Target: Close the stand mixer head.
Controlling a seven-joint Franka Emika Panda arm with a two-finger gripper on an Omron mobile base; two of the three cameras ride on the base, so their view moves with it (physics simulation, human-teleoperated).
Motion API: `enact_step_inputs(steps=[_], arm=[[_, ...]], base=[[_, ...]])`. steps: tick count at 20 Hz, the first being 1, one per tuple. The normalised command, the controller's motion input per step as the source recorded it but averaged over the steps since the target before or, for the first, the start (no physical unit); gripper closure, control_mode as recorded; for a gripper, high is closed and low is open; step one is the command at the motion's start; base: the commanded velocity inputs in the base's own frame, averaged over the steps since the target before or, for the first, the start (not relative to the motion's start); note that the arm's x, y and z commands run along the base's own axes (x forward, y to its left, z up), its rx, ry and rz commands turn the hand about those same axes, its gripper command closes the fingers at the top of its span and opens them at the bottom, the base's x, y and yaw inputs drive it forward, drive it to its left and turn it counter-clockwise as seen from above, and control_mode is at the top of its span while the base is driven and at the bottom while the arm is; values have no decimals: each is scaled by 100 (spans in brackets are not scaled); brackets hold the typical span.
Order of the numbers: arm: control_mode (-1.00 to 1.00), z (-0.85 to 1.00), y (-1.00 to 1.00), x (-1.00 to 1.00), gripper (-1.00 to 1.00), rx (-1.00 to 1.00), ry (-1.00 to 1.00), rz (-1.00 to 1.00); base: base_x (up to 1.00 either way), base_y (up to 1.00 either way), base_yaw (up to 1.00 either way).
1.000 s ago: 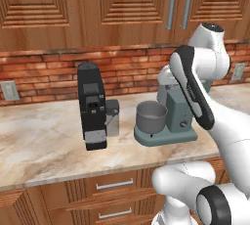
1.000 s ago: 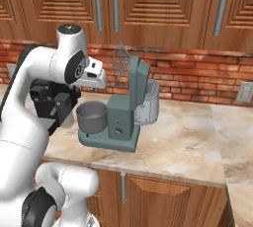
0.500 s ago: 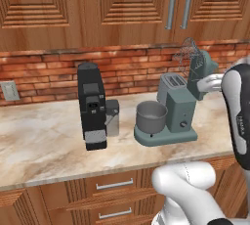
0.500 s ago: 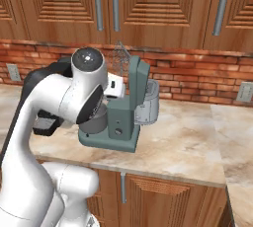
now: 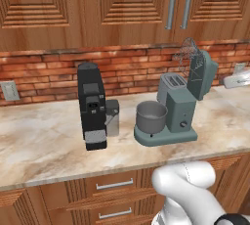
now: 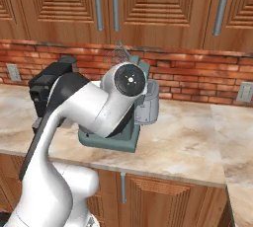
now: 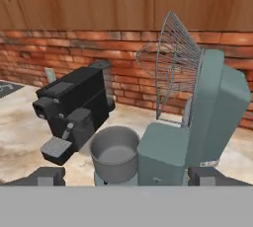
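Glossy white rounded arm links (image 6: 94, 107) with dark joints and a round dark cap (image 6: 130, 79).

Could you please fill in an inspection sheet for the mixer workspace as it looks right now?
Surface: marble counter, wooden drawers below.
Job's things: stand mixer head tilted up and back on its column, wire whisk raised clear of the grey metal bowl; head not yet closed.
Clutter: black coffee machine left of the mixer; a toaster behind it.
Grippers: gripper open, fingertips apart, facing the mixer, touching nothing.
Cables: nothing seen.
Surroundings: brick backsplash, wooden wall cabinets, wall outlet.
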Motion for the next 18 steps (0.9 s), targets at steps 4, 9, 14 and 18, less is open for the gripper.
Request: enact_step_inputs(steps=[4, 9, 14, 18], arm=[[-100, 4, -46, 10, -100, 1, -6, 28], [-100, 0, -29, 35, -100, -1, -3, 22], [-100, 0, -4, 41, -100, -12, -10, 11], [-100, -3, 0, 31, -100, -6, -14, 6]], base=[[0, 0, 0], [0, 0, 0], [0, 0, 0], [0, 0, 0]])
